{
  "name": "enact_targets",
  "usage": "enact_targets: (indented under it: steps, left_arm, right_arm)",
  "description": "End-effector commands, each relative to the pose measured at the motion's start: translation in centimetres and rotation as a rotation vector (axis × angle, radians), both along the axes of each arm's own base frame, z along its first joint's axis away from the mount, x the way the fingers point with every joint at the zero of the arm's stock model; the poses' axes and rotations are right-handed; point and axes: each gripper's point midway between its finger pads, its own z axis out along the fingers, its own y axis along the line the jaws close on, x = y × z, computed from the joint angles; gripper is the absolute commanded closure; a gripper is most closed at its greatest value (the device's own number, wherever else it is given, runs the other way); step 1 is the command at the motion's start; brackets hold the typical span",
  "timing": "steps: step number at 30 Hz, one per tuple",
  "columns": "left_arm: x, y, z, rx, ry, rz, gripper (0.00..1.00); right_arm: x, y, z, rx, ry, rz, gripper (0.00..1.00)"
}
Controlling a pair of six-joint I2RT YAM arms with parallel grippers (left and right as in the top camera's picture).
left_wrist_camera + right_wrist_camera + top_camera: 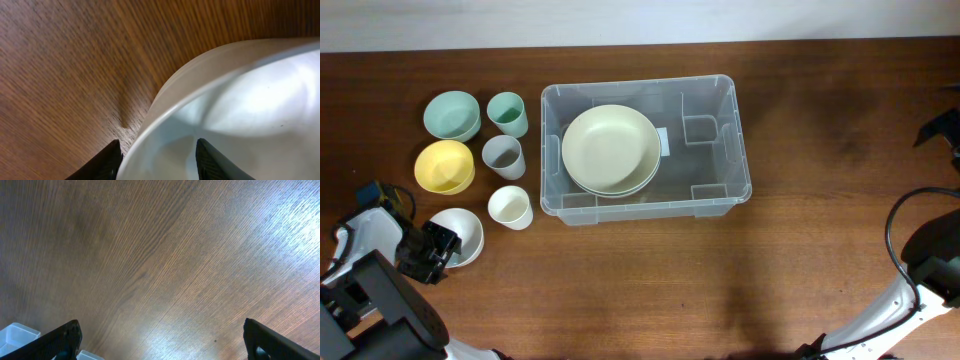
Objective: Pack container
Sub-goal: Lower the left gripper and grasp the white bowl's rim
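The container, a large clear bin, stands in the middle of the table with two pale green plates stacked in its left half. A white bowl sits at the front left. My left gripper is at the bowl's left rim. In the left wrist view the left gripper straddles the bowl, one finger outside the wall and one inside, with a gap still showing on the inner side. My right gripper hangs wide open over bare wood, holding nothing.
Left of the container stand a teal bowl, a yellow bowl, a teal cup, a grey cup and a white cup. The right arm is at the table's right edge.
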Motion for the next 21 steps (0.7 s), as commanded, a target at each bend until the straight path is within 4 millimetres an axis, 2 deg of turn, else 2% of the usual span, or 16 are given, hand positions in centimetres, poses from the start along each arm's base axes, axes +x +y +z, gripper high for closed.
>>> enact_targets:
  steps: [1,3,6,10,15,21]
  left_arm:
    - [0.1,0.0,-0.1,-0.004,-0.01,-0.001,0.52]
    - [0.1,0.0,-0.1,-0.003,-0.013,-0.001,0.58]
    - [0.2,0.1,-0.1,-0.001,-0.015,-0.001,0.73]
    - [0.2,0.2,-0.1,0.003,-0.015,-0.001,0.81]
    - [0.6,0.6,0.4,0.017,-0.021,-0.002,0.99]
    - [2.2,1.7,3.2,0.034,-0.044,-0.002,0.99]
  right_arm:
    - [-0.1,0.2,0.7,-0.014,-0.01,-0.005,0.01]
    - [-0.1,0.2,0.7,-0.014,-0.01,-0.005,0.01]
    - [-0.1,0.2,0.7,-0.014,-0.01,-0.005,0.01]
    - [-0.1,0.2,0.7,-0.014,-0.01,-0.005,0.01]
    - [-0.1,0.2,0.7,-0.014,-0.01,-0.005,0.01]
    - [-0.1,0.2,0.7,-0.014,-0.01,-0.005,0.01]
